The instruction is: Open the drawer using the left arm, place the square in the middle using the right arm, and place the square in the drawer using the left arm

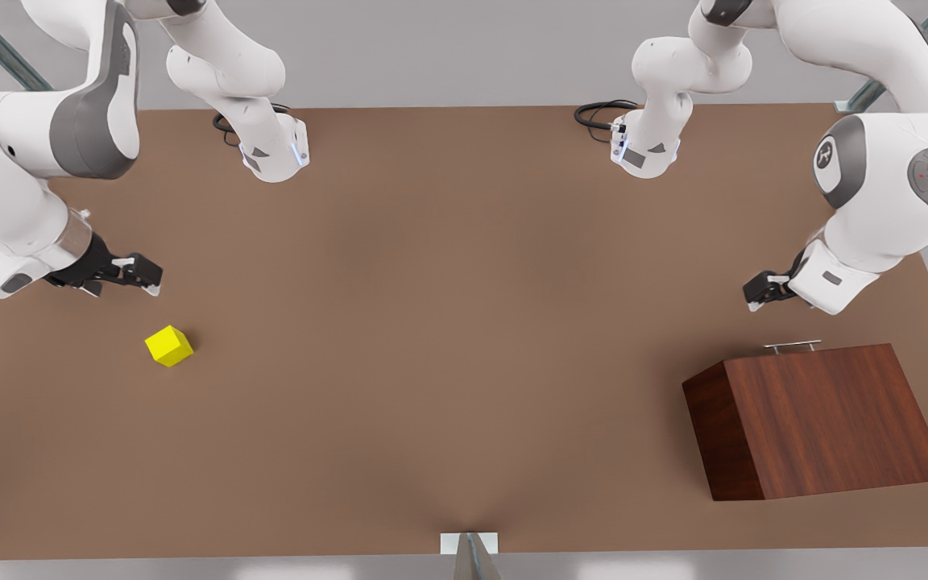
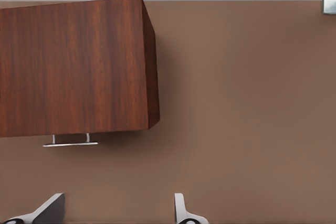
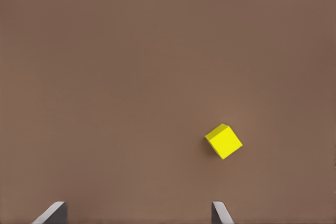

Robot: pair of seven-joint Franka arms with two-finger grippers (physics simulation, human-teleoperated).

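Left gripper [image 1: 756, 292]: fingers spread, hovering low, arm bent. Right gripper [image 1: 144, 276]: fingers spread, hovering low, arm bent at elbow.

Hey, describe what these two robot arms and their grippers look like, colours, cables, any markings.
Both arms look identical: glossy white rounded segments with grey joint panels. The left arm shows a round grey cap with small lights and a white logo on a grey panel. Black cables coil at each base. The left gripper and right gripper are black, two-fingered, with pale grey fingertips.
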